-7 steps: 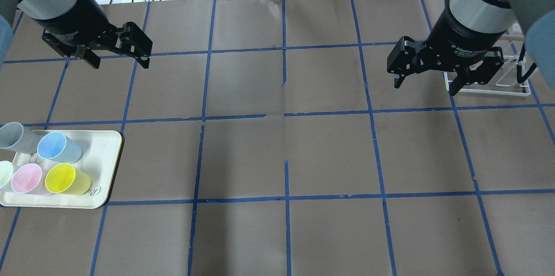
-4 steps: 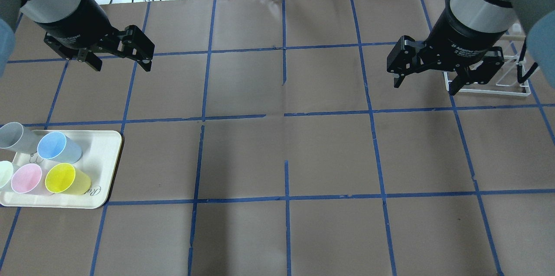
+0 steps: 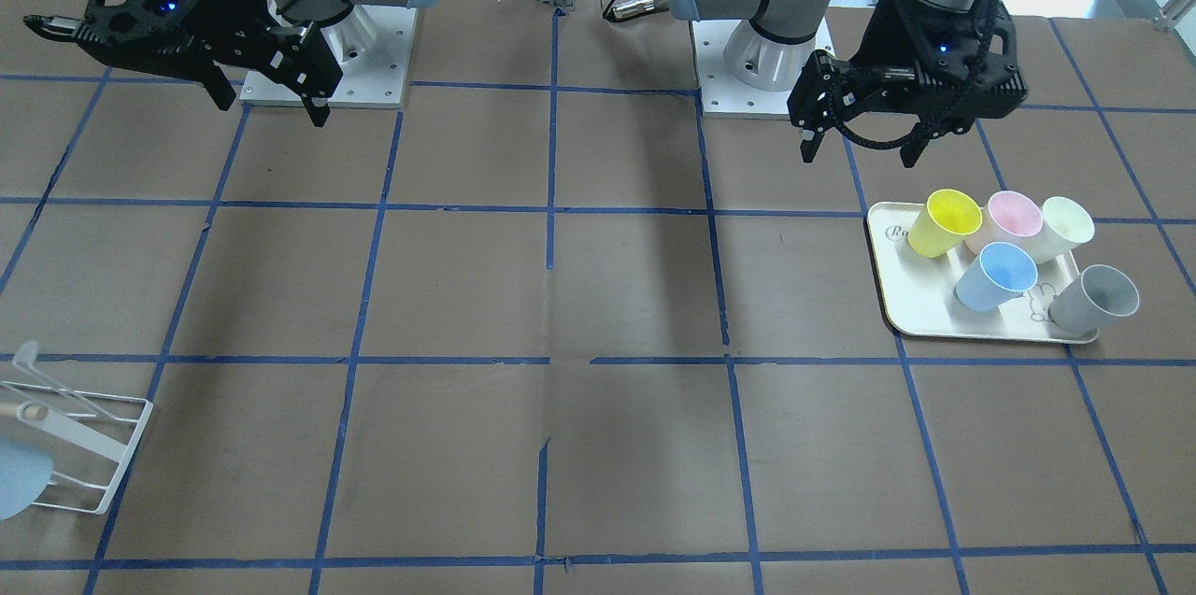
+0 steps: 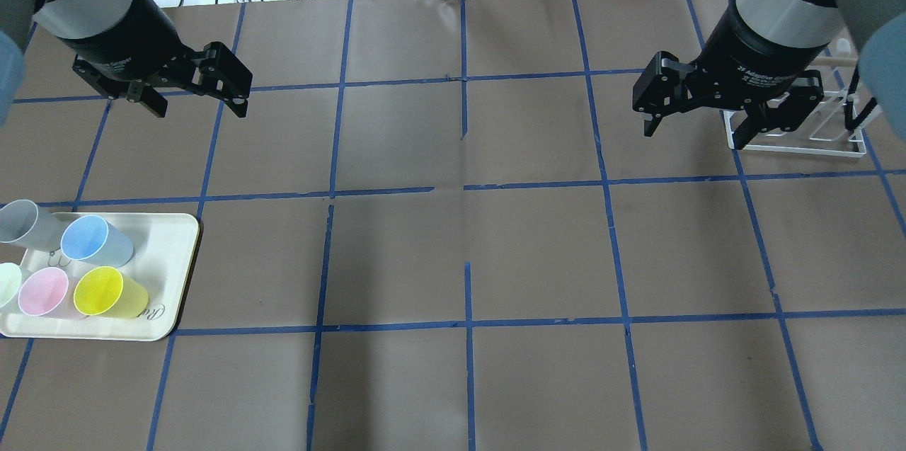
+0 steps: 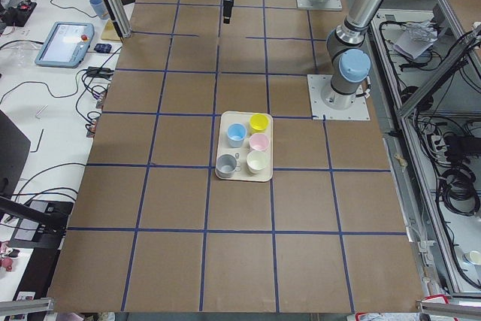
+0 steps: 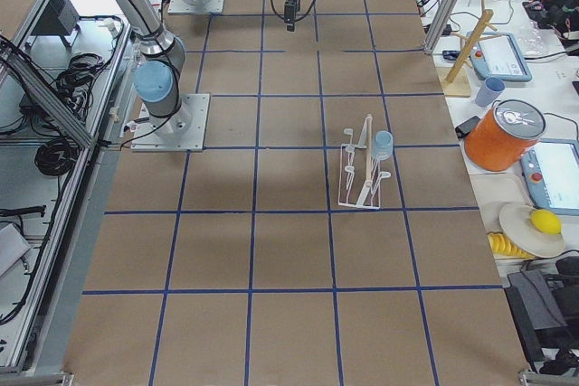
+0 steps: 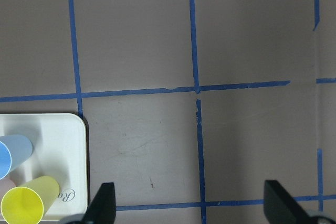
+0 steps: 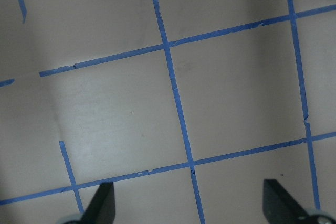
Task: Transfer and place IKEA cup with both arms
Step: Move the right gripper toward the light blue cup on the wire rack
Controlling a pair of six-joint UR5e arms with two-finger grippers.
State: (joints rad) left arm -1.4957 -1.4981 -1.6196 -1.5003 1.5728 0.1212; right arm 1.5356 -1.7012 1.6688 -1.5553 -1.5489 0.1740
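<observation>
The IKEA cup [image 4: 95, 240], pale sky-blue, stands upright on a white tray [image 4: 170, 253] at the table's left, beside yellow, pink, pale green and grey cups. It also shows in the front view [image 3: 996, 276] and at the left wrist view's edge [image 7: 10, 153]. A second blue cup [image 6: 384, 142] hangs on the wire rack at the right. My left gripper [image 4: 198, 105] is open and empty, high above the table, beyond the tray. My right gripper [image 4: 694, 134] is open and empty, high above the table. Both wrist views show wide-open fingers over brown paper.
The white wire rack [image 4: 807, 146] stands at the far right of the table. The yellow cup [image 4: 106, 292] and the grey cup [image 4: 25, 221] flank the blue one on the tray. Blue tape lines grid the brown table cover. Cables and an orange container lie beyond the far edge.
The right gripper has shifted slightly toward the table's far edge. The left gripper has edged a little to the right. The cups have not moved.
</observation>
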